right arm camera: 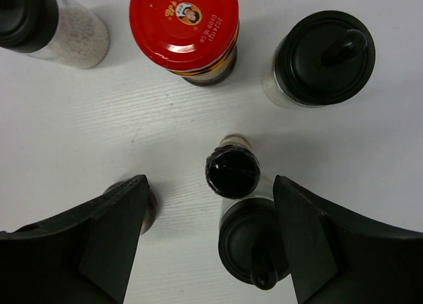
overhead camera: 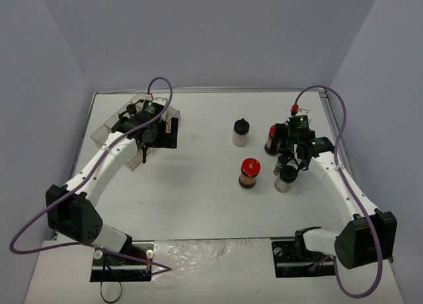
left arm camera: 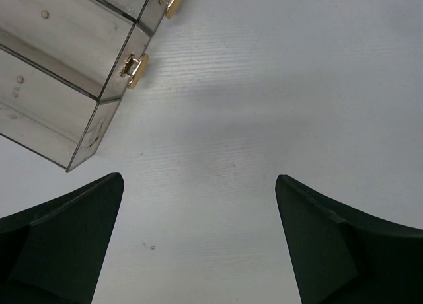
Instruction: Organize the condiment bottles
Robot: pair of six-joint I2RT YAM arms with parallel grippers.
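Observation:
In the top view a black-capped jar (overhead camera: 241,132) and a red-lidded jar (overhead camera: 250,172) stand mid-table. Another red-lidded jar (overhead camera: 271,139) and two small black-capped jars (overhead camera: 285,180) stand by my right gripper (overhead camera: 293,161). The right wrist view shows that gripper (right arm camera: 210,185) open above the table, with a small black-capped jar (right arm camera: 232,170) and a wider black-capped jar (right arm camera: 254,248) between its fingers, nearer the right one. A red-lidded jar (right arm camera: 184,26) and two black-capped jars (right arm camera: 39,20) (right arm camera: 324,56) stand beyond. My left gripper (left arm camera: 198,178) is open and empty over bare table.
The clear plastic compartment tray (overhead camera: 109,129) sits at the far left, partly under the left arm; its corner with gold latches shows in the left wrist view (left arm camera: 59,86). Grey walls close in the table on three sides.

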